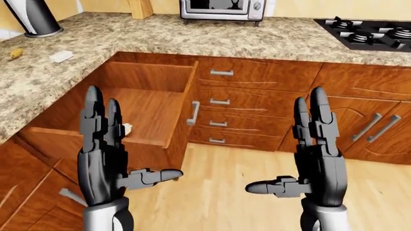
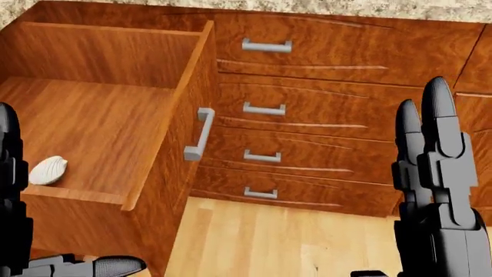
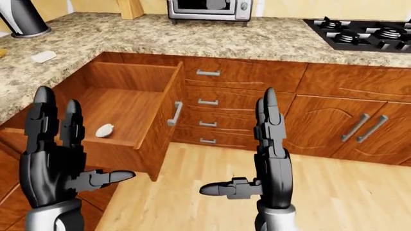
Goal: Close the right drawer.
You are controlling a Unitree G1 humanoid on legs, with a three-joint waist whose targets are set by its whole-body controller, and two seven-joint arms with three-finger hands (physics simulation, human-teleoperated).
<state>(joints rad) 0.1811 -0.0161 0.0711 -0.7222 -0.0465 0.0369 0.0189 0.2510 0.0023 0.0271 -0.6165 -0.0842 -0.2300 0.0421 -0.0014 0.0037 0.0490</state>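
No brand name, label or writing can be read anywhere; the microwave [image 1: 221, 8] at the top edge of the left-eye view shows only a dark door and a blurred control panel. A simulated kitchen with reddish wooden cabinets and a speckled granite counter [image 1: 192, 36] that turns a corner at the left. The open drawer [image 2: 100, 124] is pulled far out from the cabinet run under the counter's left arm, its front panel edge-on with a grey bar handle [image 2: 198, 134] on the side facing the closed drawers. A small pale shell-like object [image 2: 48, 170] lies on the drawer's floor near its lower left corner in the head view. Beside the handle, a stack of four closed drawers [image 2: 265, 109] with short grey handles sits under the counter's far edge. In the eye views, two cabinet doors with slanted bar handles [image 1: 376, 127] stand further right, below a black stove top [image 1: 369, 33] at the counter's right end. Near the counter's left edge lie a small white object [image 1: 61, 57] and a yellowish scrap, with the base of a dark appliance [image 1: 35, 19] in the top left corner. The left hand [image 1: 106, 154] is held upright below the drawer's open side, fingers straight and spread, thumb pointing right, holding nothing and not touching the drawer. The right hand [image 1: 314, 159] stands upright too, fingers apart, thumb pointing left, empty, over the light wooden floor [image 1: 231, 183] and well to the right of the drawer handle.
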